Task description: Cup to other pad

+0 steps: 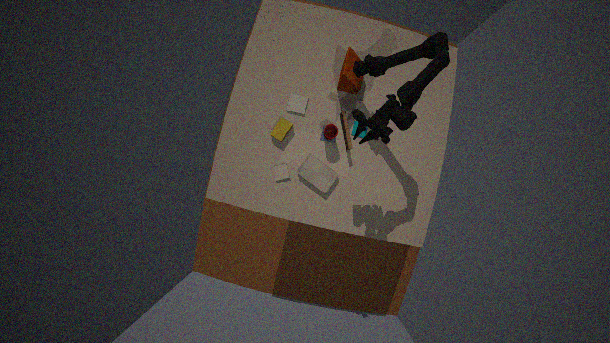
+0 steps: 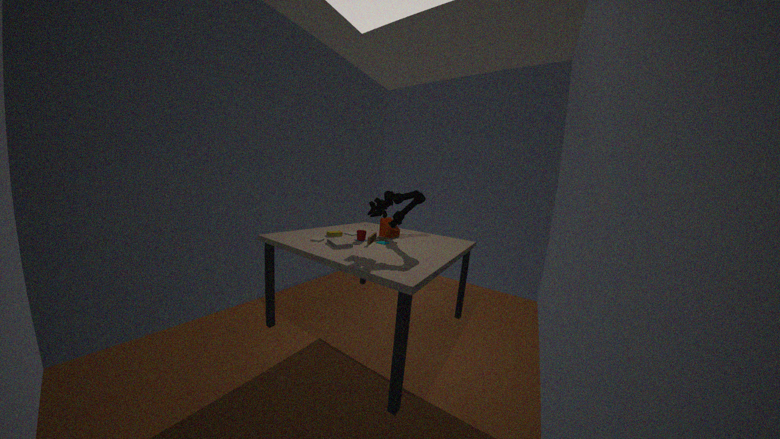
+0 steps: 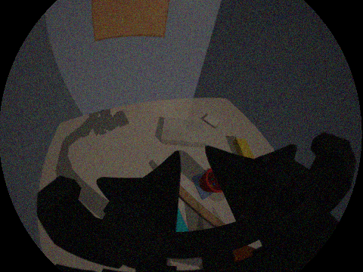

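Claw [image 1: 361,128] partly spread, empty, above cyan pad [image 1: 357,129], red cup [image 1: 330,130] unlabelled.

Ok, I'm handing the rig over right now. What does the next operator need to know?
Gripper: fingers partly open, holding nothing, hovering above the cyan pad.
Cup: upright on the blue pad, untouched; no marbles visible on the table.
Wooden bar: lies between the two pads, so the cup probably has to be carried over it.
Done: nothing yet.
Left: reach across the bar, grasp the cup, carry it level to the cyan pad, set it down, release.
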Controlling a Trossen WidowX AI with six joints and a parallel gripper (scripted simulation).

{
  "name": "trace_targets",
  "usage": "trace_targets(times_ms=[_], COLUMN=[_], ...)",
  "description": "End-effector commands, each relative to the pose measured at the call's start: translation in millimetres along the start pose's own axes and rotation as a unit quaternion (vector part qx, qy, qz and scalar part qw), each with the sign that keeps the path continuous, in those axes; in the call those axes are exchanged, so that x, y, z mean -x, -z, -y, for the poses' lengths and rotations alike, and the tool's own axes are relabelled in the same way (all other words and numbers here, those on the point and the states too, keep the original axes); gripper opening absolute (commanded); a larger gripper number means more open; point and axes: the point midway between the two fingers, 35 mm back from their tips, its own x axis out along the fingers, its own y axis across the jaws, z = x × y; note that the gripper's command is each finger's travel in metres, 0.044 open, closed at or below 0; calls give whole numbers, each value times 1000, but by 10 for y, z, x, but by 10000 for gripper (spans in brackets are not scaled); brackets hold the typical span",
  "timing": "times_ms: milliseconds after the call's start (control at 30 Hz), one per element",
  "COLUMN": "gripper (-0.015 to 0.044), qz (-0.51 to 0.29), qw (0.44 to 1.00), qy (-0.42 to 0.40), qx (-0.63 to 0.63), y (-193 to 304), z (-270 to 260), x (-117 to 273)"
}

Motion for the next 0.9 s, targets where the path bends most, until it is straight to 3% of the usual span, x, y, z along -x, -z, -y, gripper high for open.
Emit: trace_targets(times_ms=[0, 200, 467, 867], gripper=[148, 148, 148, 148], qz=[-101, -270, -432, -435], qw=[988, 904, 679, 673], qy=[19, 70, 156, 158], qx=[-112, -322, -573, -578], y=[225, 685, 1175, 1213], z=[264, 604, 941, 938], x=[-257, -492, -557, -584])
